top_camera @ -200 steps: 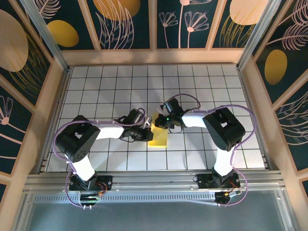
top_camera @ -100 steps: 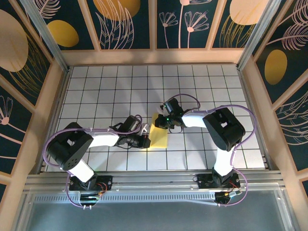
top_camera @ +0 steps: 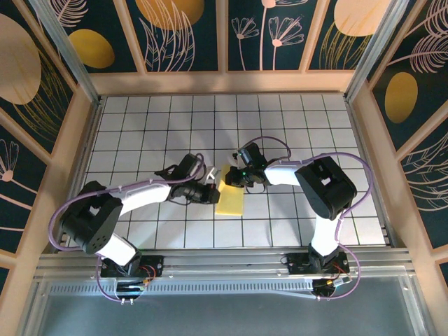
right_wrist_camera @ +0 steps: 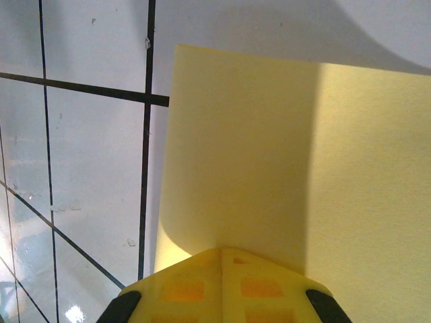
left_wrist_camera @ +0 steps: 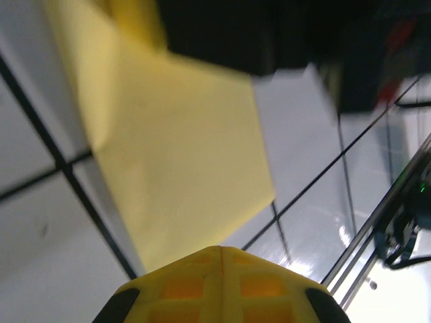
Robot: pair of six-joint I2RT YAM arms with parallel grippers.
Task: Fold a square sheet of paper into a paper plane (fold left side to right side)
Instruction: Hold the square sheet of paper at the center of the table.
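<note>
— Moved since a second ago is what?
— Across the table, the left arm is now stretched out higher. Its elbow is swung leftward and nearer the front edge. The right arm is kept where it was.
— Where is the sheet of paper found?
— It is laid near the middle of the table, between the two arms. It is seen as a pale yellow rectangle, longer than wide, and is barely shifted.
— How are the tools set?
— The left gripper is closed on nothing, at the paper's left edge. The right gripper is likewise closed, held at the paper's far end. Whether the paper is touched cannot be told.
</note>
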